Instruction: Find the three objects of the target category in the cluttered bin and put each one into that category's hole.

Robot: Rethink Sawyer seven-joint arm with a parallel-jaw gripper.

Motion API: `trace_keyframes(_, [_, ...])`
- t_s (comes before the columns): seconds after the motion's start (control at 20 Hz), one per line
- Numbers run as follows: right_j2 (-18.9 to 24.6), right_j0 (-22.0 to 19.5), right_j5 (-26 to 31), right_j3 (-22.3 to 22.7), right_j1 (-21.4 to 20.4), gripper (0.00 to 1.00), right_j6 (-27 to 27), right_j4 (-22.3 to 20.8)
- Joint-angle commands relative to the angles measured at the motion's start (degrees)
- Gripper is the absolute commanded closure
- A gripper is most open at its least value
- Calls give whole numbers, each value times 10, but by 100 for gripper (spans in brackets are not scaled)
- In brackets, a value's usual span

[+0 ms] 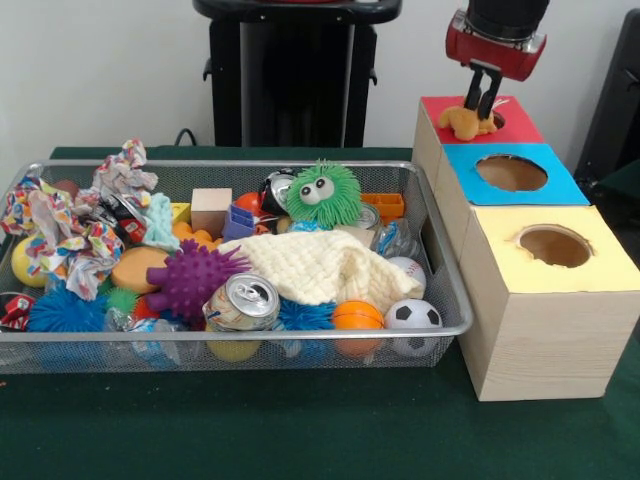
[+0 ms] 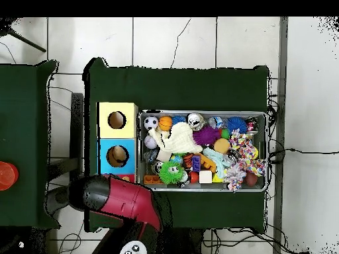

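The green table (image 1: 300, 430) carries everything, and the wire mesh bin (image 1: 440, 290) takes up most of its left and middle in the front view. To the right of the bin, just beside its end wall, stands a row of three wooden boxes: the yellow-topped box (image 1: 600, 265) nearest the camera, the blue-topped box (image 1: 460, 165) behind it, and the red-topped box (image 1: 440, 108) at the back, each with a round hole in its lid.

Over the red-topped box hangs the red and black arm (image 2: 126, 198), seen from overhead as a broad red shell covering that box. Its gripper (image 1: 485, 100) points down at the red lid, the dark fingers (image 1: 492, 88) closed on a tan plush toy (image 1: 465, 122) that sits at the rim of the red hole, partly on the lid.

Inside the bin, a cream knitted cloth (image 1: 320, 265) lies across the middle. A patterned crumpled rag (image 1: 70, 235) fills the left end. A green furry ball with big eyes (image 1: 325, 192) sits at the far wall, and a purple spiky ball (image 1: 190, 278) lies left of the cloth. A crushed drink can (image 1: 243, 303) rests against the near wall, with a blue spiky ball (image 1: 65, 310) further left. A wooden cube (image 1: 211, 208) stands toward the back. An orange ball (image 1: 357, 315) and a small football (image 1: 413, 314) sit side by side in the near right corner
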Motion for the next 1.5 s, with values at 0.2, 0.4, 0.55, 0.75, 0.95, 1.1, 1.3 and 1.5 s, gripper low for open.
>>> trace_keyframes(0.2, [-2,19,-75,26,-13,100,165,18])
trace_keyframes(0.4, [-16,-1,-58,15,-16,100,139,6])
trace_keyframes(0.55, [-16,-34,-57,25,-33,100,105,-4])
trace_keyframes(0.75, [-13,-113,-35,30,-63,100,6,-44])
trace_keyframes(0.95, [10,-210,-40,44,-94,100,-101,-99])
trace_keyframes(1.1, [41,-287,-37,36,-110,100,-160,-147])
trace_keyframes(1.3, [88,-368,-15,5,-114,100,-197,-202])
trace_keyframes(1.5, [137,-438,7,-32,-107,100,-214,-242])
